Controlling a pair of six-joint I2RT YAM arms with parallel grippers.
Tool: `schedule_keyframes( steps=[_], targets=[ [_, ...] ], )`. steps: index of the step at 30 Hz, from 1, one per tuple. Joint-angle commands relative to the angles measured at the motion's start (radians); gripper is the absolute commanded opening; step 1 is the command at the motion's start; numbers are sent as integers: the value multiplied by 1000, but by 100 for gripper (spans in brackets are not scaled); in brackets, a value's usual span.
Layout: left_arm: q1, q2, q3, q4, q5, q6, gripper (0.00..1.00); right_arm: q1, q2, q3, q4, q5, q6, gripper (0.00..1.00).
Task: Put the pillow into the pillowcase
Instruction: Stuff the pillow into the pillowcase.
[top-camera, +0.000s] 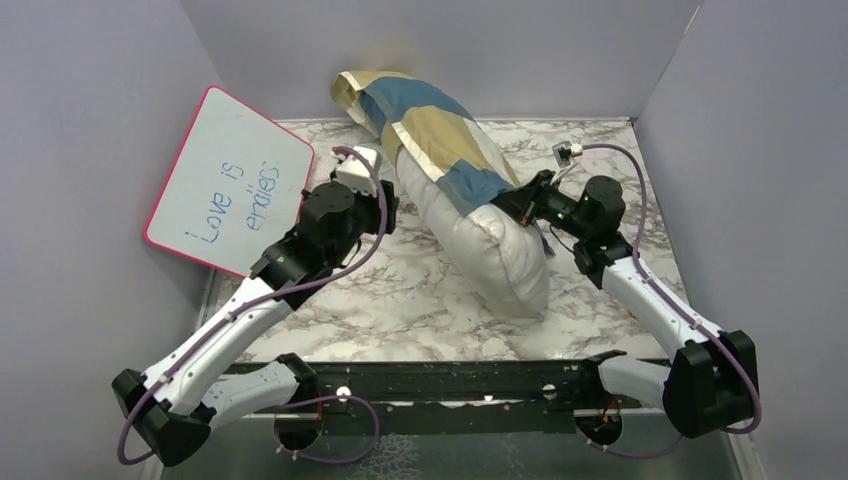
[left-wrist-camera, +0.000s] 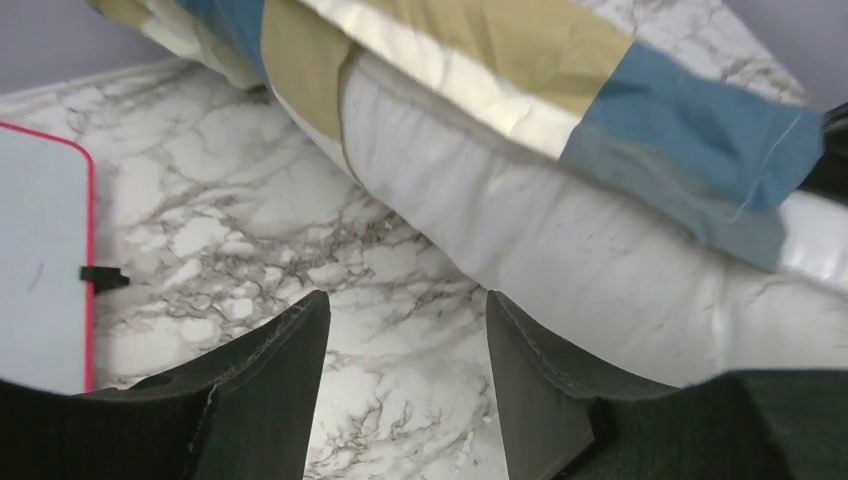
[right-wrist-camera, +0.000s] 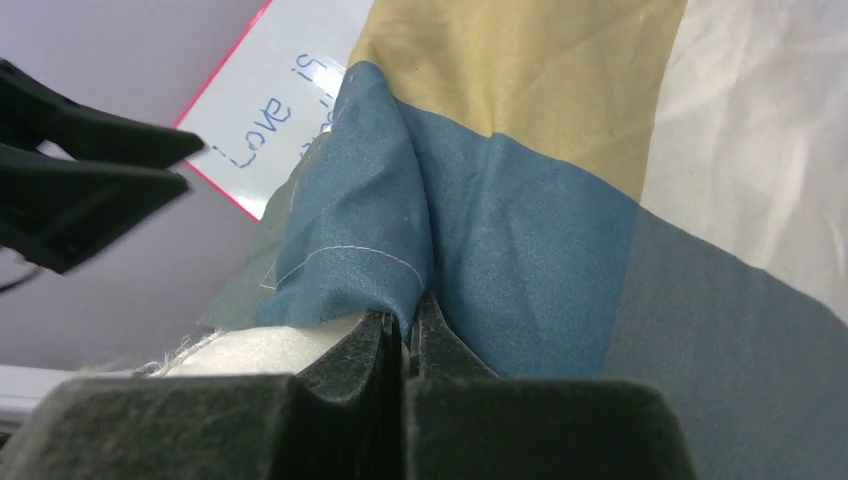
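The white pillow (top-camera: 495, 250) lies slantwise on the marble table, its far half inside the blue, tan and cream checked pillowcase (top-camera: 430, 130). The near half of the pillow sticks out bare toward the front. My right gripper (top-camera: 522, 197) is shut on the blue hem of the pillowcase (right-wrist-camera: 400, 240), with the pillow (right-wrist-camera: 260, 348) just below the fold. My left gripper (top-camera: 385, 195) stands open beside the pillow's left flank, nothing between its fingers (left-wrist-camera: 275, 390). In the left wrist view the pillow (left-wrist-camera: 560, 240) bulges just past the right finger, and the pillowcase (left-wrist-camera: 640, 110) drapes over it.
A pink-rimmed whiteboard (top-camera: 225, 180) with blue writing leans against the left wall, close behind my left arm. Grey walls enclose the table (top-camera: 400, 300) on three sides. A black rail (top-camera: 440, 380) runs along the near edge between the arm bases.
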Motion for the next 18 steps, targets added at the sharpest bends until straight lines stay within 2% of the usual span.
schedule_keyframes(
  steps=[1,6,10,12,18],
  targets=[
    [4,86,-85,104,108,-43,63,-77,-20,-67,95,-47,158,0],
    [18,183,-147,306,204,-52,79,-133,-8,-92,97,-60,179,0],
    [74,275,-148,460,404,-190,87,-143,11,-97,95,-68,166,0],
    [88,318,-158,527,439,-260,98,-149,15,-101,92,-75,155,0],
    [124,466,-219,799,511,-473,98,-158,15,-112,81,-70,117,0]
  ],
)
